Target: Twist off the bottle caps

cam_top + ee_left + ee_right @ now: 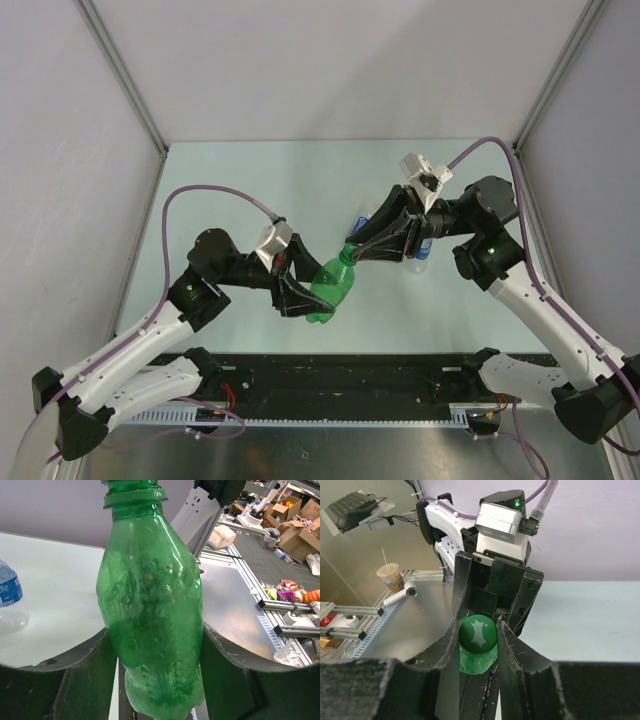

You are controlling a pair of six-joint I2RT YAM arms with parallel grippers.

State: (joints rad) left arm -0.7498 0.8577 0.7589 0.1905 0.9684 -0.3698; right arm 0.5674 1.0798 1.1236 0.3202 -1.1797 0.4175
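tabletop (250, 180), pale, smooth and matte, boxed in by plain grey panels. two jointed arms in black and white plastic, each trailing a purple cable, reach in from the near corners and meet near the middle.

held between them is a green bottle (333, 288). it is translucent plastic with a waisted body and small raised bumps, and it is tilted with its mouth toward the far right. the left gripper (298, 290) clasps the bottle's body at a middling spread, its curved matte black fingers (85, 680) pressed against both sides.

behind the right arm a clear bottle (424, 250) with a blue label is on the table. the left wrist view shows a clear, blue-labelled bottle (10, 597) at its left edge, well apart from the green one.

the right gripper (352, 252) is pinched narrow on the green cap (477, 634), its rough-edged black fingers (449, 640) touching both sides. the cap is a small, round, glossy lid with a star shape moulded into its top. whether it is loose on the threads cannot be told.
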